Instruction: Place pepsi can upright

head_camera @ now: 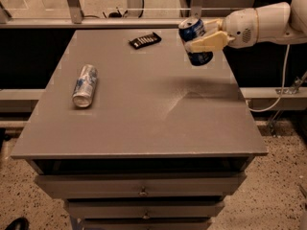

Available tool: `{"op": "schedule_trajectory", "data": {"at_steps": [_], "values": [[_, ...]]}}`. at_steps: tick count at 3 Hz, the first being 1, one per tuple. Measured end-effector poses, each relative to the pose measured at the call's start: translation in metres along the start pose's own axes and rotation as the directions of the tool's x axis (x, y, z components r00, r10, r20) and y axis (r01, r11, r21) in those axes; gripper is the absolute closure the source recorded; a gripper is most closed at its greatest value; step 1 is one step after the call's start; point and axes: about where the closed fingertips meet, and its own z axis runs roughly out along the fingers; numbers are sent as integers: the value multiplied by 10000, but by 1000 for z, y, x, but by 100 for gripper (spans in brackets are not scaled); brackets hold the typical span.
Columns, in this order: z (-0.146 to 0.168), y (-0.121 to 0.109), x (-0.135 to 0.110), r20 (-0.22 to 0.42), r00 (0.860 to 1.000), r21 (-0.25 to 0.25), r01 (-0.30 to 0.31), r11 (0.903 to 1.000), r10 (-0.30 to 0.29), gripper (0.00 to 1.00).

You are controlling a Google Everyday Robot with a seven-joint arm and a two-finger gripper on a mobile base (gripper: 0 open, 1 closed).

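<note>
The pepsi can (195, 41) is dark blue with a silver top. My gripper (204, 42) is shut on it and holds it nearly upright, top up, above the far right part of the grey table (139, 109). The cream fingers (207, 43) wrap across the can's middle. The arm reaches in from the right. The can's bottom hangs a little above the table surface, and its shadow falls on the table just below.
A slim silver-and-light-blue can (85, 85) lies on its side on the left of the table. A small black flat object (145, 40) lies near the far edge. Drawers (141, 190) sit under the tabletop. A railing runs behind the table.
</note>
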Motion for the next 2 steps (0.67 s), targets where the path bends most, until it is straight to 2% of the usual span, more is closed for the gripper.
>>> {"op": "schedule_trajectory", "data": {"at_steps": [1, 2], "values": [[-3, 1, 10, 1081, 9933, -144, -393, 9991, 407, 100], [4, 2, 26, 1671, 9849, -265, -420, 9988, 458, 100]]}}
